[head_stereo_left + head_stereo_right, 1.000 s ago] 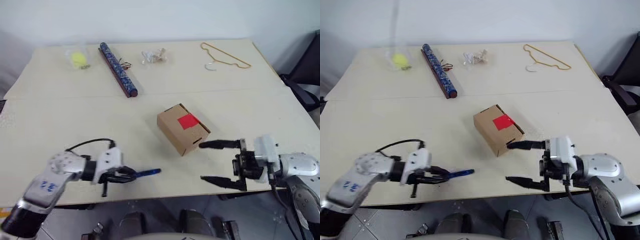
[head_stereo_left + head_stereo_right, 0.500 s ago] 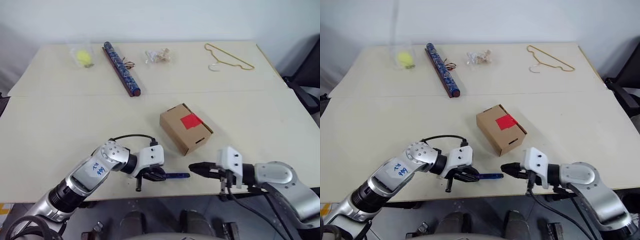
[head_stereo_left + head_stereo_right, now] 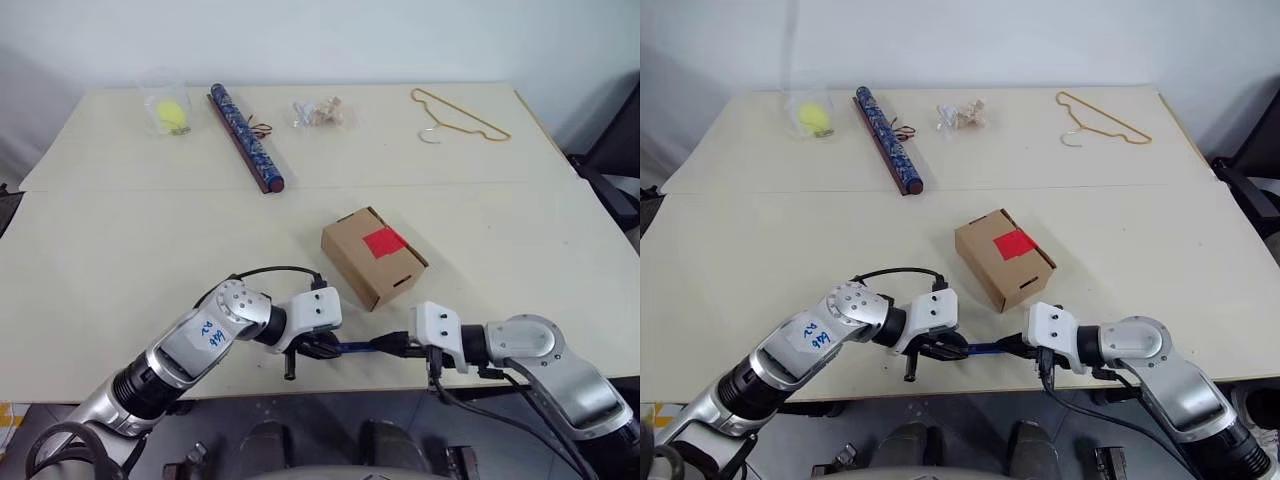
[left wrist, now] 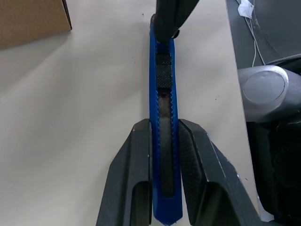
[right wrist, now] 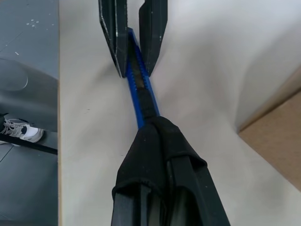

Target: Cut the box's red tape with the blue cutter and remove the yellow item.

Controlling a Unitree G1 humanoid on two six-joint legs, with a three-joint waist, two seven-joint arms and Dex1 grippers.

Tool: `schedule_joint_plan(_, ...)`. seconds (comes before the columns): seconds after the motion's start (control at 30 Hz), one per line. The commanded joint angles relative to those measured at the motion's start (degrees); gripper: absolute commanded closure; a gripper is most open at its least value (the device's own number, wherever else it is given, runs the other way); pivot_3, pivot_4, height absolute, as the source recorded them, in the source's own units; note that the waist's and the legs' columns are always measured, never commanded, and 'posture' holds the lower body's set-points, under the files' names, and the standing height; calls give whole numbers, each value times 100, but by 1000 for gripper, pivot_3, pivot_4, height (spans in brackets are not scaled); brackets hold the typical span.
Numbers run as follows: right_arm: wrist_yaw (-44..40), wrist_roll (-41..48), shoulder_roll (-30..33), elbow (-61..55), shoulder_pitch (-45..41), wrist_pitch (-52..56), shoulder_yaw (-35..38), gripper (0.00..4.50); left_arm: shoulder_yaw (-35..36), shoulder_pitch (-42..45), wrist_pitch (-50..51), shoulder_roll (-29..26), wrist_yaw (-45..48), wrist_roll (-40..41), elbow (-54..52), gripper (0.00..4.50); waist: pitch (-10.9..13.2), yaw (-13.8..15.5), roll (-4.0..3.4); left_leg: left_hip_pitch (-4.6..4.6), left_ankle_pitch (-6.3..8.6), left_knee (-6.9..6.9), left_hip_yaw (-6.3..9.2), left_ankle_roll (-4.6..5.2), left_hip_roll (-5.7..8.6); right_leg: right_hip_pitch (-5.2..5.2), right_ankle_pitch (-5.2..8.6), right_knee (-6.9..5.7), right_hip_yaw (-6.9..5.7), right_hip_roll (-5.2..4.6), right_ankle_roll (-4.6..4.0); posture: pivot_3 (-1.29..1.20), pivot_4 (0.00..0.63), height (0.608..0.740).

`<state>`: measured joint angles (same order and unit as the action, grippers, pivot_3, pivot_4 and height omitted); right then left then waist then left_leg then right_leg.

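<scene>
Pale and cream-coloured, the tabletop [image 3: 120,240] carries the box [image 3: 373,255] near its middle, flaps shut, with the red tape [image 3: 384,241] intact on its top face. Along the far edge lie a small yellow-green ball in a clear bag [image 3: 166,108], a long patterned tube [image 3: 246,138], a crumpled wrapper [image 3: 320,112] and a thin yellow wire hanger [image 3: 458,110], all well apart from the box. The yellow item cannot be seen; presumably it sits inside the closed carton.

Near the front edge, the two arms meet over the blue cutter [image 3: 358,346]. The left claw [image 4: 164,141] is closed on the cutter's blade end, the blue body pinched between its two fingers. The right claw [image 5: 157,129] is clamped tight on the opposite end, its fingers pressed together by the slider. The cutter lies level between them, just in front of the box and apart from it.

The step in hand looks like readying the tool, either passing it across or drawing out the blade, with cutting not yet begun. Next, one claw would need to let go cleanly, and the other must carry the cutter's tip up onto the red patch.
</scene>
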<state>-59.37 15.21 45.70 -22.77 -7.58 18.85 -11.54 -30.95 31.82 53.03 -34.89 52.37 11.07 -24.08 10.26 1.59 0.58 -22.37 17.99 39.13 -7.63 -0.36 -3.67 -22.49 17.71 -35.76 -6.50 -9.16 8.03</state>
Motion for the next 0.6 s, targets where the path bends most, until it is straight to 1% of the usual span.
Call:
schedule_joint_plan(0.03,-83,22,-46,-7,-45,-5,-55,4476,-103,79,34,62,-130,-123,135,4016,0,-3,0,0,0,0,0,0,0,0,0,0,0,0,0,0,150,740)
schedule_joint_plan(0.23,-130,-41,-147,90,-124,-12,-238,4476,-121,156,37,131,-197,-135,195,4016,0,-5,0,1,0,0,0,0,0,0,0,-2,0,0,0,0,150,740)
schedule_joint_plan(0.4,-48,-111,-589,195,-426,136,-566,4476,-144,181,17,175,-229,-157,192,4016,-1,-10,1,3,-1,4,0,0,0,2,0,-4,0,0,0,0,150,740)
schedule_joint_plan(0.6,-92,-199,-769,352,-613,159,-723,4476,-187,145,-74,109,-200,-168,190,4016,-2,-21,3,3,-1,6,2,0,0,2,0,-8,0,0,0,0,150,740)
